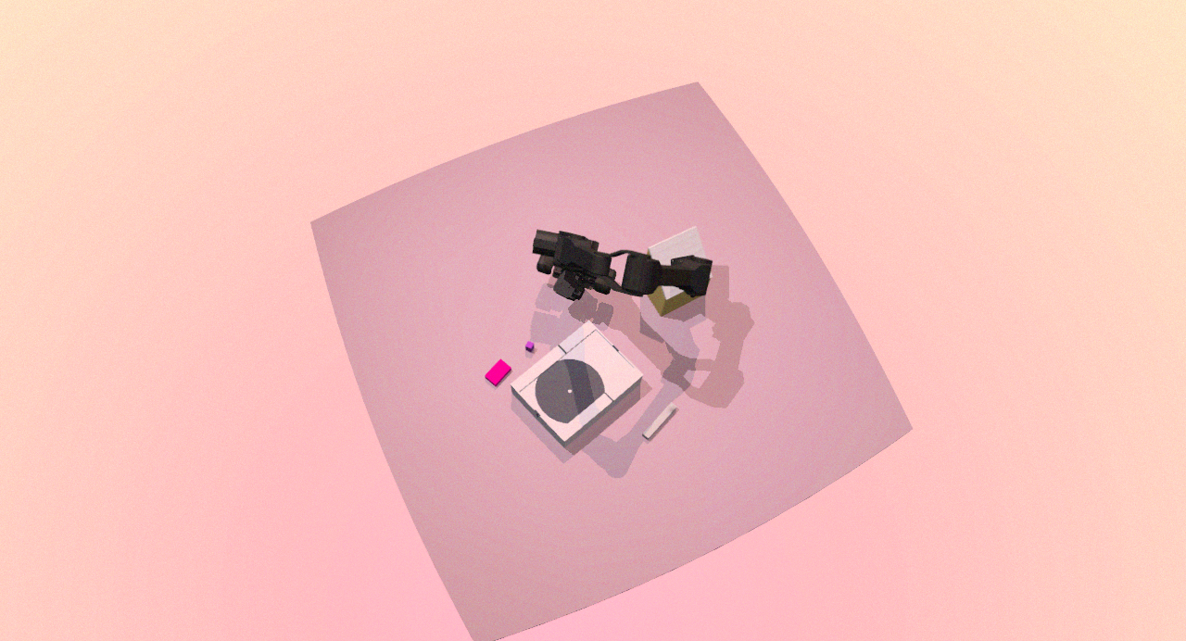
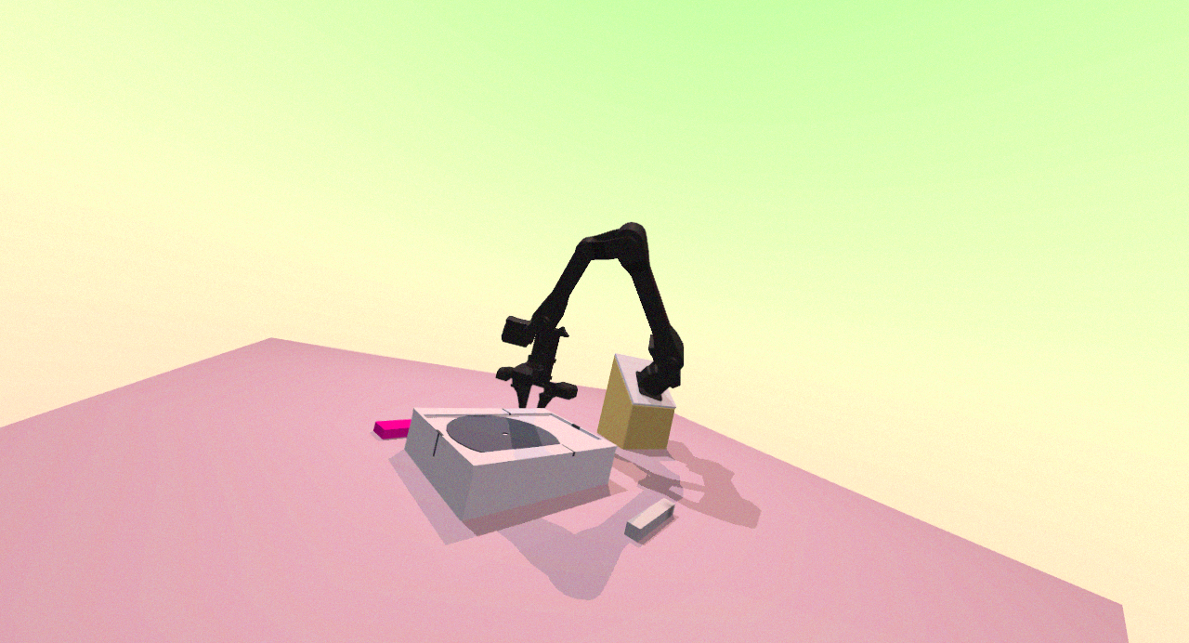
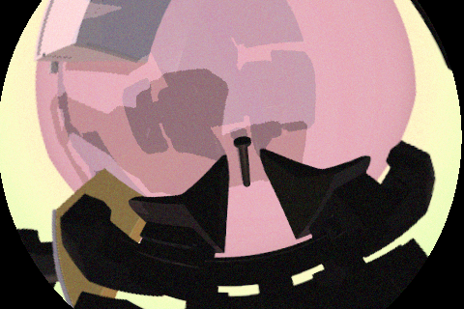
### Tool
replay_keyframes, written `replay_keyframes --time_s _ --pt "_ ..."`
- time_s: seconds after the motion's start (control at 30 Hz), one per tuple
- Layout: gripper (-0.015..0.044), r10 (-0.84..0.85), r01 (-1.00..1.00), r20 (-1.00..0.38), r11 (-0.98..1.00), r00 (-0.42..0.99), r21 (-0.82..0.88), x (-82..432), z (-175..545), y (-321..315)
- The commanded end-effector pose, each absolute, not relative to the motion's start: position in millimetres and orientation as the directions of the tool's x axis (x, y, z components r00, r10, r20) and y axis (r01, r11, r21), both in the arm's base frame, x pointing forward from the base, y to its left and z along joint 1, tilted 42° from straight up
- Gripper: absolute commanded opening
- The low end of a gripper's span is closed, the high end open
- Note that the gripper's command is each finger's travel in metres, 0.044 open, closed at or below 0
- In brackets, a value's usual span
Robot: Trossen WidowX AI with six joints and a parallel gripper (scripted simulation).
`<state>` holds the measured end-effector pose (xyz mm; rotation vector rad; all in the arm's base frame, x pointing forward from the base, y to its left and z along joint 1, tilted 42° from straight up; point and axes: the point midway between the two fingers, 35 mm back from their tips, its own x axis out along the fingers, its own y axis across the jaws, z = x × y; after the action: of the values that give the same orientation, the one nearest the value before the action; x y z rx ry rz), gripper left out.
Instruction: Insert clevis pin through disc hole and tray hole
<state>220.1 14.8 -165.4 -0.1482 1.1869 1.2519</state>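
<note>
From my remote seat, leftmost in the wrist view was the tray point(image 1: 617, 373) point(image 2: 536, 473) point(image 3: 59, 24); outside views showed the disc point(image 1: 551, 393) point(image 2: 489, 436) lying flat inside, pinless. To its right the pin point(image 3: 245, 169) seemed to lie on its side on the counter point(image 1: 414, 306) point(image 2: 249, 473) point(image 3: 358, 82), between my fingers point(image 1: 570, 289) point(image 2: 531, 404), partly open and gripping nothing. Grasp, insertion and release all remained.

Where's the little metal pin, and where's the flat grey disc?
Pin point(image 3: 245, 166): wrist view, on its shaft.
Disc point(image 1: 557, 405) point(image 2: 486, 436): top and exterior views, on its flat upper face, off the hole.
</note>
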Motion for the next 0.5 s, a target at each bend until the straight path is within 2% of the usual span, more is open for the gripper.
replay_keyframes --time_s 0.0,0.13,0.47 --pt "0.0107 0.648 -0.780 -0.747 0.388 -0.149 0.492 220.4 -166.0 15.9" --pt "0.0002 0.648 -0.780 -0.747 0.388 -0.149 0.492 220.4 -166.0 15.9" --pt "0.0000 0.648 -0.780 -0.747 0.388 -0.149 0.492 220.4 -166.0 15.9"
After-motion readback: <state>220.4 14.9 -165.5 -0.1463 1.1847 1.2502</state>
